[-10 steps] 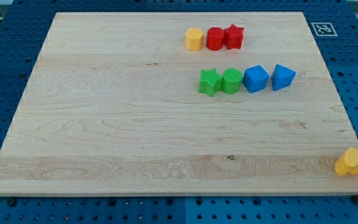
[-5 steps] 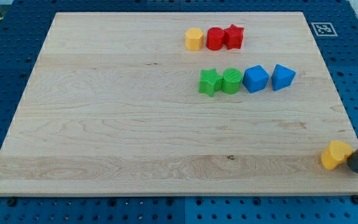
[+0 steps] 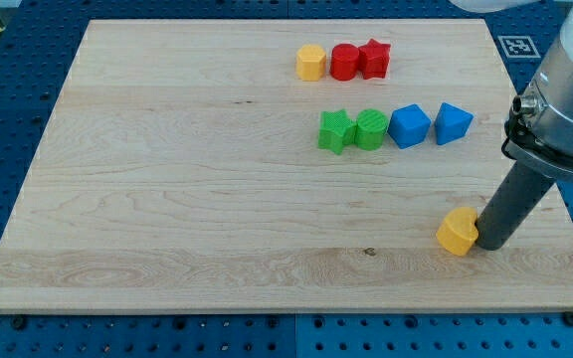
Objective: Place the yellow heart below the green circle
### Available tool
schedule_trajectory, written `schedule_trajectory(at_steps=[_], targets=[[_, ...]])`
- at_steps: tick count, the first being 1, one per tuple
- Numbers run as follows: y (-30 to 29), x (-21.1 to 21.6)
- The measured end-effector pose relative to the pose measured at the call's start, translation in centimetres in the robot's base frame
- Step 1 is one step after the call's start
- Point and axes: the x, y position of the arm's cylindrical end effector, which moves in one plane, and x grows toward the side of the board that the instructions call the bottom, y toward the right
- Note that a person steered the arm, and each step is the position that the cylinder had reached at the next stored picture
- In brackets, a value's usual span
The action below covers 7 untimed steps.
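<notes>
The yellow heart (image 3: 457,233) lies on the wooden board (image 3: 167,199) at the view's lower right. My tip (image 3: 488,245) touches its right side. The green circle (image 3: 371,130) sits in the upper middle, well above and to the left of the heart. A green star (image 3: 335,131) touches the circle's left side. No gripper is fitted.
A blue cube (image 3: 409,126) and a blue wedge-like block (image 3: 454,123) stand right of the green circle. A yellow hexagon (image 3: 310,62), a red cylinder (image 3: 344,62) and a red star (image 3: 374,59) form a row near the top. The arm's body (image 3: 565,89) hangs over the right edge.
My rod came in from the right and pushed the yellow heart leftwards from the board's lower right corner. The other blocks have not moved.
</notes>
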Motion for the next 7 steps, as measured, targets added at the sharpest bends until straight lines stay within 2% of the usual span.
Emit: schedule_trajectory(at_steps=[6, 7], targets=[[-1.4, 0.0], [-3.8, 0.0]])
